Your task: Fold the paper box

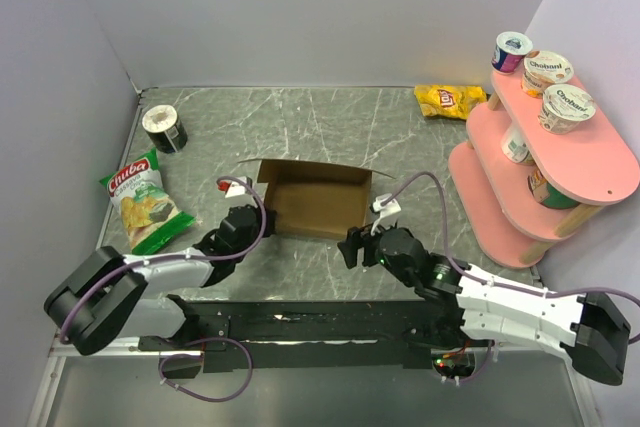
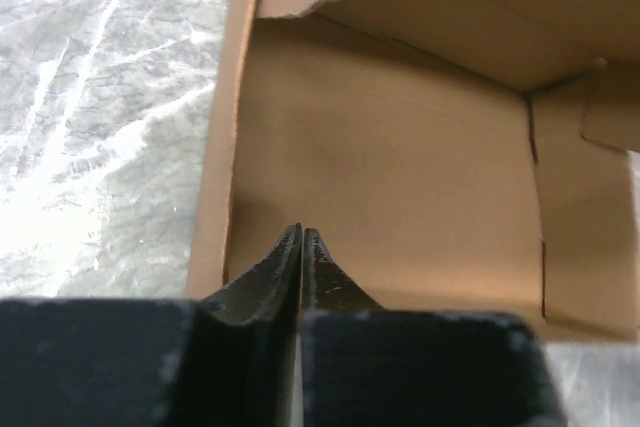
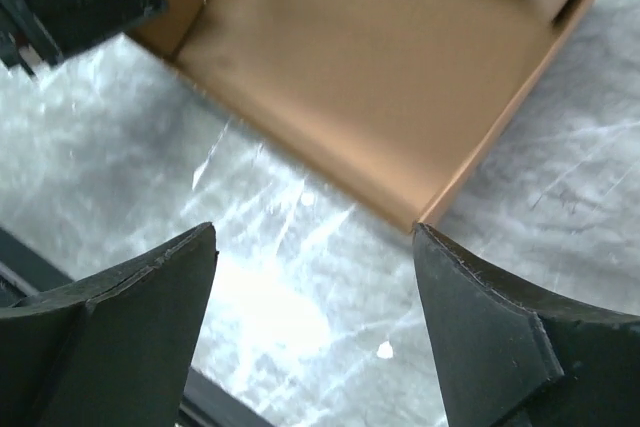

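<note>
as the paper box (image 1: 318, 202) lies just ahead, left jaws press together, right jaws spread.

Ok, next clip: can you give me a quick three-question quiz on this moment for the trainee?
1. True or false: the right gripper is clamped on the paper box.
2. The paper box is: A) a flat sheet; B) an open tray with its walls raised; C) closed, with its lid down.
3. Which gripper has its fingers pressed together?

Key:
1. False. Its jaws stand wide open at the box's near corner and hold nothing.
2. B.
3. The left gripper.
</note>
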Controlling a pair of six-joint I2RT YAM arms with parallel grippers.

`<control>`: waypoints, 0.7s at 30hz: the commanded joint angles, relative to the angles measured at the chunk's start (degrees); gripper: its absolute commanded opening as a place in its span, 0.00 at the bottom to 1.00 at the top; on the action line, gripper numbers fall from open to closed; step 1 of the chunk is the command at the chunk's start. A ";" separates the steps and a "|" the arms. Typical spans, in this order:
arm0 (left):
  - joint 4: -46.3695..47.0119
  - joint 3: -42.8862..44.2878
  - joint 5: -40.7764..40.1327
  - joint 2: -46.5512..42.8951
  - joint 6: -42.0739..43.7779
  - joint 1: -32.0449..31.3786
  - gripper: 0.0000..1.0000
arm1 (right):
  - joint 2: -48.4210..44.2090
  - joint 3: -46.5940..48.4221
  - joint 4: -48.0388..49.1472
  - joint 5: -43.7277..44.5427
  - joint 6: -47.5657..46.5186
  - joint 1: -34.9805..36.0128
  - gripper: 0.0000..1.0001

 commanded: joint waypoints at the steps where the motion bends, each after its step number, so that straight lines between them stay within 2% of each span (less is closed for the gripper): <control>1: -1.41 -0.62 1.70 -5.28 1.24 -0.45 0.17 | -6.00 -1.16 -0.77 -3.67 -1.24 0.93 0.86; 2: -2.38 -0.97 1.53 -7.99 1.24 -0.45 0.34 | -7.32 -1.25 -1.56 -4.29 -1.59 0.94 0.86; 4: -3.17 -2.11 1.70 -10.99 1.51 -0.45 0.43 | -11.35 -1.08 -4.01 -6.13 -2.73 1.11 0.85; 5: -4.31 -2.55 1.61 -14.14 1.86 -0.45 0.55 | -12.77 -0.91 -5.16 -6.57 -3.78 1.02 0.84; 11: -10.81 -4.40 2.75 -25.74 3.61 -0.45 0.91 | -19.46 5.68 -12.90 -11.05 -10.01 1.02 0.84; 14: -14.59 -4.49 5.03 -32.50 5.28 -0.45 0.98 | -18.59 11.74 -15.36 -13.25 -12.39 1.02 0.85; 16: -18.81 -3.61 6.79 -36.12 7.73 -0.45 0.98 | -17.28 16.31 -15.54 -14.31 -13.19 1.02 0.86; 17: -20.56 -1.52 8.19 -39.62 10.88 -0.45 0.96 | -16.66 18.06 -15.89 -14.31 -13.54 1.11 0.86; 19: -25.82 1.04 8.99 -42.89 13.45 -0.36 0.98 | -14.47 23.16 -15.89 -14.84 -14.33 1.11 0.87; 21: -27.95 5.34 13.11 -46.68 16.70 -0.44 1.00 | -12.62 28.15 -15.63 -14.57 -15.04 1.11 0.87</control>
